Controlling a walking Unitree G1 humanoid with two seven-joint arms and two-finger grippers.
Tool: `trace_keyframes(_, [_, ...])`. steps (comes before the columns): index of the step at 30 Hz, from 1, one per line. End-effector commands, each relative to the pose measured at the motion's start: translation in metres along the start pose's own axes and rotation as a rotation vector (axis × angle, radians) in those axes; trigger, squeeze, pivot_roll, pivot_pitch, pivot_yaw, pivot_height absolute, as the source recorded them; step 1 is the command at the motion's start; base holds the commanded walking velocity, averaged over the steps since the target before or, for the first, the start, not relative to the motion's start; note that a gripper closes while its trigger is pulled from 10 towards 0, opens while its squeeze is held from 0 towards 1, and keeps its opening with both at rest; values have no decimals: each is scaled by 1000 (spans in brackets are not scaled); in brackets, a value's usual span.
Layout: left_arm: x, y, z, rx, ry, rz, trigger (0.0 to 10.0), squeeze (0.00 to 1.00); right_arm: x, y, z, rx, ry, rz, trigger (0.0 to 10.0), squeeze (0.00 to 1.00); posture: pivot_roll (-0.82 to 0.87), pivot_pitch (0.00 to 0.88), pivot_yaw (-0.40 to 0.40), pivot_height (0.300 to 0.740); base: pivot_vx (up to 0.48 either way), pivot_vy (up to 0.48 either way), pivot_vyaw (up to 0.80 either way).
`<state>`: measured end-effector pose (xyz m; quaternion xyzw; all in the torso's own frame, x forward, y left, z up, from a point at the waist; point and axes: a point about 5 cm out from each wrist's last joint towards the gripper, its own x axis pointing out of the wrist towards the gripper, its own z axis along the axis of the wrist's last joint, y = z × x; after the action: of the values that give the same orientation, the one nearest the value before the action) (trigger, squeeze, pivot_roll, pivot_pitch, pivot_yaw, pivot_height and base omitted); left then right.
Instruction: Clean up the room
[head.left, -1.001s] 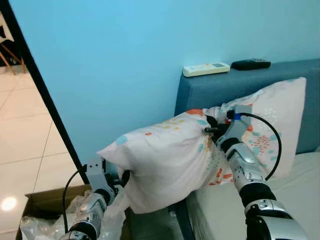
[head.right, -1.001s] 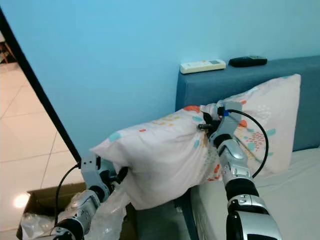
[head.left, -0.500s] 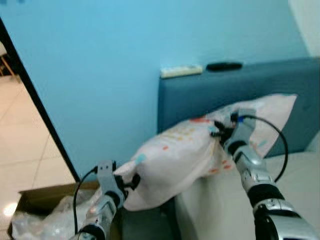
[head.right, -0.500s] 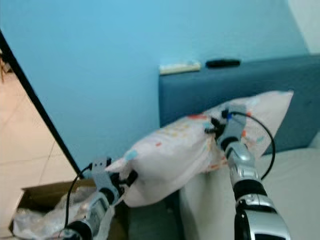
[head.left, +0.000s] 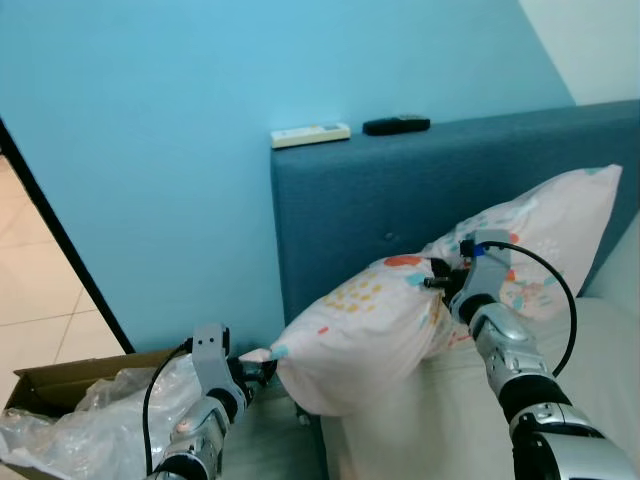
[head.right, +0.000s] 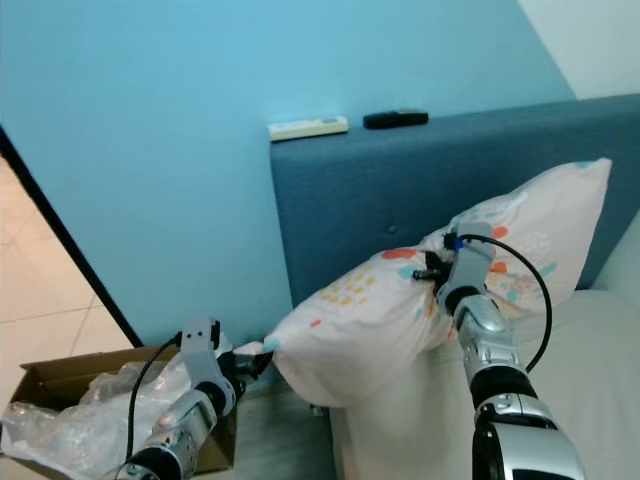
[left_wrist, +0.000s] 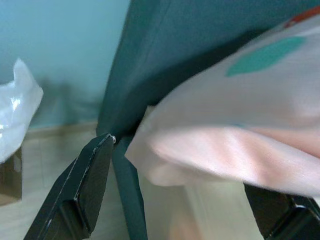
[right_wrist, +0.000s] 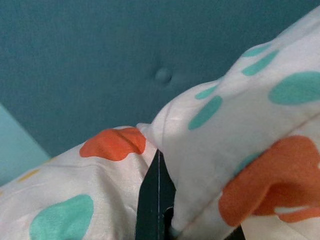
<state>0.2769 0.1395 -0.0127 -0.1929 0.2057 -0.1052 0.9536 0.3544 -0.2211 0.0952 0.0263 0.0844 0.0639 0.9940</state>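
Right end effector (head.left: 437, 283) is pinched tight on the pillow's (head.left: 370, 330) top edge, left end effector (head.left: 262, 366) is open at its lower corner. The pillow's white with orange and teal blobs, puffy, hanging over the bed (head.left: 440, 440) edge by the blue headboard (head.left: 400, 190).

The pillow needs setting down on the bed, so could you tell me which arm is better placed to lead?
Probably the right: the right gripper pinches the pillow above the mattress, while the left gripper is off the bedside.
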Motion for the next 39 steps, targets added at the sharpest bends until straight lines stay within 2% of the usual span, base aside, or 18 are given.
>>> trace_keyframes(1, [-3, 3, -2, 21, 6, -3, 10000, 0, 3, 9, 3, -26, -15, 46, 10000, 0, -59, 0, -24, 724, 0, 0, 0])
trace_keyframes(2, [-6, 5, -4, 29, 7, -7, 10000, 0, 2, 9, -3, -27, 8, 46, 10000, 0, -50, 3, -23, 724, 0, 0, 0])
trace_keyframes(3, [-11, 9, -8, 43, 8, -13, 10000, 0, 2, 8, -6, -33, 26, 39, 10000, 0, -20, 51, -20, 724, 0, 0, 0])
trace_keyframes(7, [-16, 13, -12, 60, 11, -20, 10000, 0, 1, 7, -7, -43, 41, 32, 10000, 0, -20, 51, -20, 724, 0, 0, 0])
trace_keyframes(9, [-28, 22, -17, 94, 12, -35, 10000, 0, 3, 3, -1, -57, 29, 20, 10000, 0, 34, 119, -5, 724, 0, 0, 0])
trace_keyframes(12, [-32, 24, -19, 109, 14, -40, 10000, 0, 4, 1, 4, -63, 19, 13, 10000, 0, 34, 119, -5, 724, 0, 0, 0])
trace_keyframes(14, [-37, 27, -21, 119, 10, -47, 10000, 0, 6, -3, 13, -71, -4, 2, 10000, 0, 52, 142, 4, 724, 0, 0, 0])
trace_keyframes(15, [-41, 29, -22, 126, 8, -50, 10000, 0, 7, -9, 24, -69, -37, -15, 10000, 0, 66, 165, 15, 724, 0, 0, 0])
trace_keyframes(17, [-41, 29, -22, 126, 8, -50, 10000, 0, 7, -9, 24, -69, -37, -15, 10000, 0, 66, 165, 15, 724, 0, 0, 0])
trace_keyframes(20, [-49, 32, -23, 147, 8, -67, 10000, 0, 9, -22, 50, -82, -100, -52, 10000, 0, 95, 211, 33, 724, 0, 0, 0])
trace_keyframes(21, [-49, 32, -23, 147, 8, -67, 10000, 0, 9, -22, 50, -82, -100, -52, 10000, 0, 95, 211, 33, 724, 0, 0, 0])
trace_keyframes(22, [-58, 35, -23, 169, 12, -79, 10000, 0, 9, -28, 63, -96, -134, -79, 10000, 0, 132, 254, 58, 724, 0, 0, 0])
trace_keyframes(23, [-58, 35, -23, 169, 12, -79, 10000, 0, 9, -28, 63, -96, -134, -79, 10000, 0, 132, 254, 58, 724, 0, 0, 0])
trace_keyframes(25, [-76, 39, -22, 202, 20, -98, 10000, 0, 7, -42, 86, -116, -192, -141, 10000, 0, 167, 286, 80, 724, 0, 0, 0])
trace_keyframes(27, [-82, 40, -22, 213, 26, -103, 10000, 0, 6, -48, 94, -120, -211, -171, 10000, 0, 170, 289, 83, 724, 0, 0, 0])
trace_keyframes(30, [-94, 40, -23, 231, 46, -113, 10000, 0, -5, -72, 122, -64, -298, -254, 10000, 0, 183, 305, 96, 724, 0, 0, 0])
trace_keyframes(35, [-103, 41, -24, 235, 65, -114, 10000, 0, -13, -85, 141, -10, -372, -272, 10000, 0, 192, 318, 106, 724, 0, 0, 0])
trace_keyframes(39, [-108, 40, -24, 237, 78, -114, 10000, 0, -17, -91, 152, -5, -408, -284, 10000, 0, 205, 327, 114, 724, 0, 0, 0])
